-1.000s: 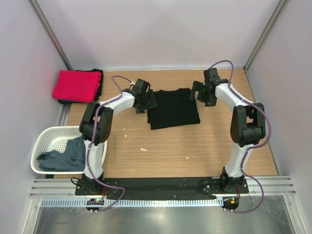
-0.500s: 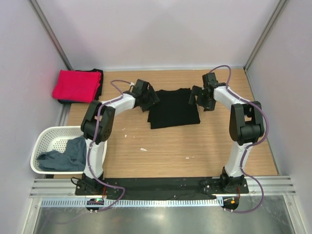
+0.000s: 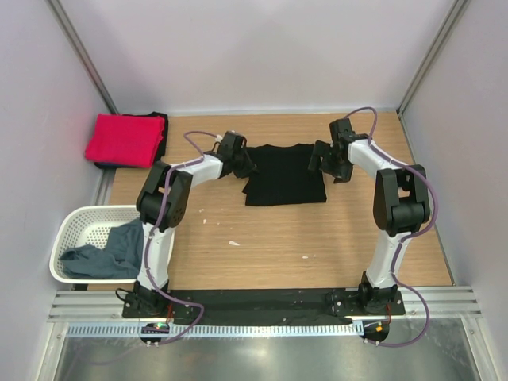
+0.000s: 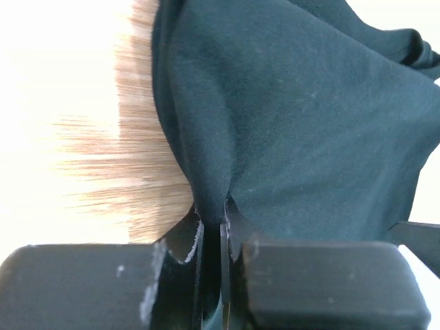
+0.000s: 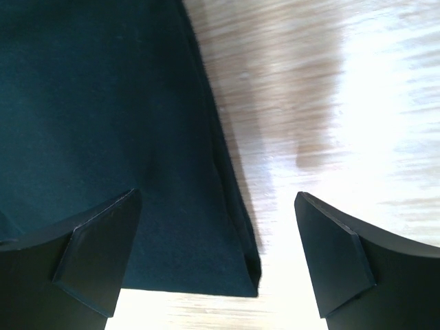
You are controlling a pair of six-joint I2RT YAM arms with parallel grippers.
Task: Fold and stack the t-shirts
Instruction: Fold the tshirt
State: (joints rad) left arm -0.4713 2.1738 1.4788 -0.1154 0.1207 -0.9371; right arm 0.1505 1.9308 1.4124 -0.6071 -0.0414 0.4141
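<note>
A folded black t-shirt (image 3: 284, 176) lies on the wooden table at centre back. My left gripper (image 3: 241, 163) is at the shirt's left edge, shut on a pinched fold of the black cloth (image 4: 295, 124); in the left wrist view the fabric runs down between the closed fingertips of that gripper (image 4: 213, 223). At the shirt's right edge my right gripper (image 3: 321, 163) stands open, and the right wrist view shows its jaws (image 5: 220, 254) straddling the corner of the shirt (image 5: 103, 103). A bright red t-shirt (image 3: 123, 140) lies folded at the back left. A grey-blue t-shirt (image 3: 107, 252) lies crumpled in the basket.
The white lattice laundry basket (image 3: 68, 225) sits at the table's left edge beside the left arm's base. The red shirt rests on a dark folded cloth (image 3: 162, 125). Small white specks (image 3: 233, 243) lie on the wood. Walls close in the table at the back and both sides.
My left gripper has closed on the black shirt's left edge, which is now slightly bunched. The right gripper shifted a little towards the shirt's right edge and stays open.
</note>
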